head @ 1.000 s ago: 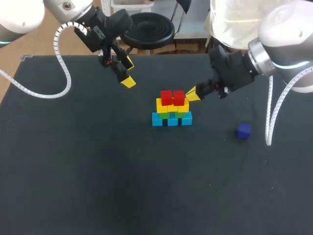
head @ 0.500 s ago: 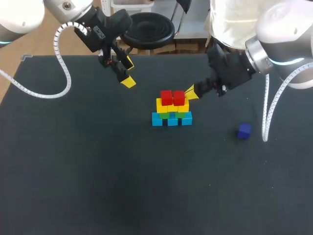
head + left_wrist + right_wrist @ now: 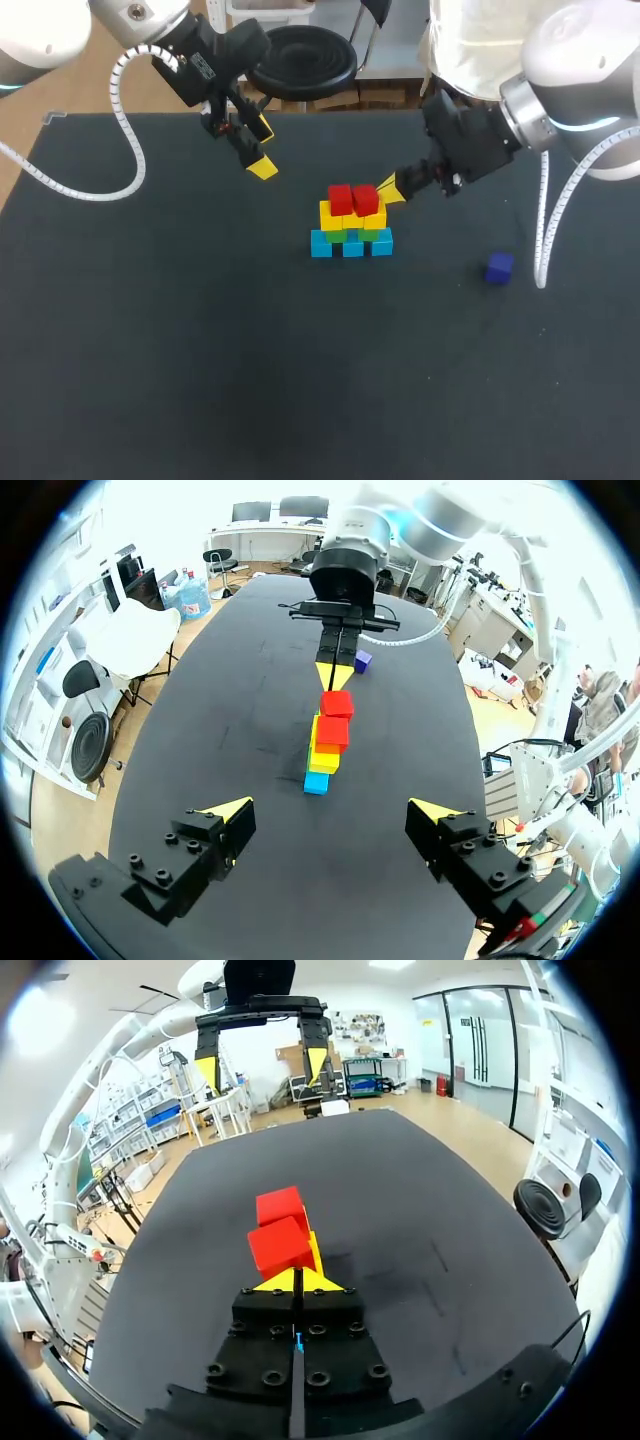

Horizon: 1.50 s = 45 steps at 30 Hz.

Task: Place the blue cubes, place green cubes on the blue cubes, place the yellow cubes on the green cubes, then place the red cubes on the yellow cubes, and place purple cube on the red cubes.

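Observation:
A small pyramid stands mid-table: a row of blue cubes [image 3: 350, 245], green cubes [image 3: 350, 235], yellow cubes [image 3: 352, 216] and two red cubes [image 3: 352, 199] on top. My right gripper [image 3: 390, 188] is shut and empty, its yellow tips against the side of the right red cube [image 3: 281, 1246]. In the right wrist view the shut tips [image 3: 297, 1280] sit just in front of that cube. The purple cube [image 3: 499, 267] lies alone on the table to the right. My left gripper [image 3: 260, 147] hangs open and empty above the table, back left of the stack [image 3: 325, 742].
The black table [image 3: 200, 350] is bare all around the stack. In the left wrist view my right gripper [image 3: 335, 675] shows beyond the red cubes, with the purple cube [image 3: 362, 660] beside it.
My right gripper has shifted slightly left, closing up to the right red cube. The left arm and the cubes have stayed where they were.

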{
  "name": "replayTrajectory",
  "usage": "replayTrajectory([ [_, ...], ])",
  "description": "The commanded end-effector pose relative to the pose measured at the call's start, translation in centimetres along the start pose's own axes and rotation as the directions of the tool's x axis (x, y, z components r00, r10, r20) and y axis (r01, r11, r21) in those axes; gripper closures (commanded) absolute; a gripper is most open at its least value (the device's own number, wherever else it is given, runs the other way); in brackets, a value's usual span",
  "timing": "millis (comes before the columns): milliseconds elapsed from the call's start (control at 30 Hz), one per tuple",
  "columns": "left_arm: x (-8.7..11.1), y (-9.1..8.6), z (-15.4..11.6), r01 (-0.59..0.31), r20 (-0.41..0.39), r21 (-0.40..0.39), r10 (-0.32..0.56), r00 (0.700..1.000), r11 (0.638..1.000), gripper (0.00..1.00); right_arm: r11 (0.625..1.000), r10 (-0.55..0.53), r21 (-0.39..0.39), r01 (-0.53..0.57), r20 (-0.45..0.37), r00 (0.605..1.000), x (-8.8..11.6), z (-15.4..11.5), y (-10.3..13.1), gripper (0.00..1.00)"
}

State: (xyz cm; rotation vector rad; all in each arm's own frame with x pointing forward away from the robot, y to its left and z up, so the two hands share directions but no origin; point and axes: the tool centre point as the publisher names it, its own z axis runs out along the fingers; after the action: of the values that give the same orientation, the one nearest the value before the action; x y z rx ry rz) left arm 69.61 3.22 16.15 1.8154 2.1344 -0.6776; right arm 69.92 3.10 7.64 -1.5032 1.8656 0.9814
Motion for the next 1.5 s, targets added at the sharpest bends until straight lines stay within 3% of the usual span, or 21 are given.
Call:
replayTrajectory([
  [33, 0.1, 0.0, 0.0, -0.002, 0.003, -0.002, 0.002, 1.000, 1.000, 0.00, 1.000, 0.000, 0.010, 0.000, -0.005, 1.000, 0.0, -0.3, 0.6, 1.00],
  [867, 0.1, 0.0, 0.0, -0.002, 0.003, -0.002, 0.002, 1.000, 1.000, 0.00, 1.000, 0.002, 0.005, -0.002, 0.000, 1.000, -0.1, 0.0, 0.9, 1.00],
  [1200, 0.1, 0.0, 0.0, -0.002, 0.003, -0.002, 0.002, 1.000, 1.000, 0.00, 0.995, 0.029, 0.090, -0.029, 0.005, 1.000, 0.3, -2.3, 2.2, 1.00],
  [1233, 0.1, 0.0, 0.0, -0.002, 0.003, -0.002, 0.002, 1.000, 1.000, 0.00, 0.995, 0.032, 0.100, -0.032, 0.004, 0.999, 0.3, -2.6, 2.4, 0.91],
  [1267, 0.1, 0.0, 0.0, -0.002, 0.003, -0.002, 0.002, 1.000, 1.000, 0.00, 0.993, 0.041, 0.111, -0.041, 0.007, 0.999, 0.4, -3.0, 2.6, 0.71],
  [1300, 0.1, 0.0, 0.0, -0.002, 0.003, -0.002, 0.002, 1.000, 1.000, 0.00, 0.992, 0.049, 0.119, -0.050, 0.010, 0.999, 0.5, -3.4, 2.9, 0.45],
  [1333, 0.1, 0.0, 0.0, -0.002, 0.003, -0.002, 0.002, 1.000, 1.000, 0.00, 0.990, 0.056, 0.127, -0.057, 0.009, 0.998, 0.6, -3.7, 3.1, 0.00],
  [1500, 0.1, 0.0, 0.0, -0.002, 0.003, -0.002, 0.002, 1.000, 1.000, 0.00, 0.982, 0.080, 0.166, -0.085, 0.040, 0.996, 1.8, -5.2, 4.6, 0.00],
])
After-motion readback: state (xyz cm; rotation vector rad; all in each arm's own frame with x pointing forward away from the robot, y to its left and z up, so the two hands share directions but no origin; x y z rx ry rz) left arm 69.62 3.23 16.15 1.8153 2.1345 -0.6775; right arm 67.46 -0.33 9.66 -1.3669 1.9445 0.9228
